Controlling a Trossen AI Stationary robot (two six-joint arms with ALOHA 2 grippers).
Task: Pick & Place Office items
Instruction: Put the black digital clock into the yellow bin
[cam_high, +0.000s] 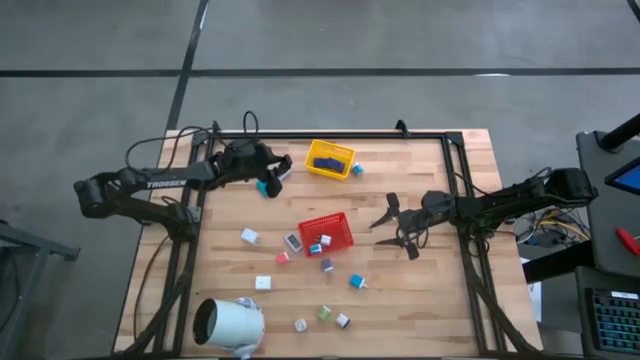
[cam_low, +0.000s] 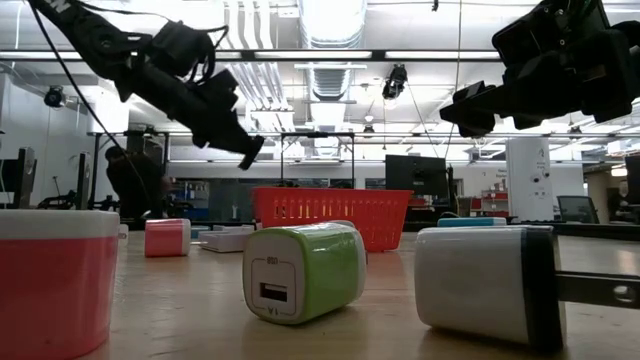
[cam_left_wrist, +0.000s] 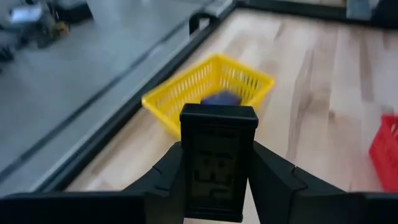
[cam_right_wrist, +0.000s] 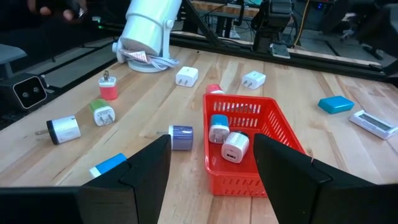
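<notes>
The left gripper (cam_left_wrist: 217, 186) is pinching a small dark clock (cam_left_wrist: 218, 162) with a grey display, held upright between its fingers with its long axis running along them. In the high view this gripper (cam_high: 272, 180) hangs over the far left part of the worktop (cam_high: 420, 290), and the yellow tray (cam_high: 330, 159) lies at about 2 o'clock from it, near but not under it. The left wrist view says the same: the yellow tray (cam_left_wrist: 208, 93) sits dead ahead past the clock, with a dark blue piece (cam_left_wrist: 220, 99) already lying inside. My judgement is that the coming move is a short carry forward to bring the clock over that tray before letting go; the left arm is plainly the nearer one for it.

The left arm reaches in from 9 o'clock, raised and folded back at the elbow, its wrist angled down towards the wood.

The right gripper (cam_high: 398, 226) stands spread wide and holds nothing, hovering just beside the red tray (cam_high: 326, 233), which lies at 9 o'clock from it. The right wrist view shows two white chargers (cam_right_wrist: 227, 138) in the red tray (cam_right_wrist: 249, 146). The other small pieces (cam_high: 321, 297) are scattered over the near half of the worktop, from 6 to 8 o'clock of the red tray, with a teal one (cam_high: 357, 169) just beside the yellow tray.
</notes>
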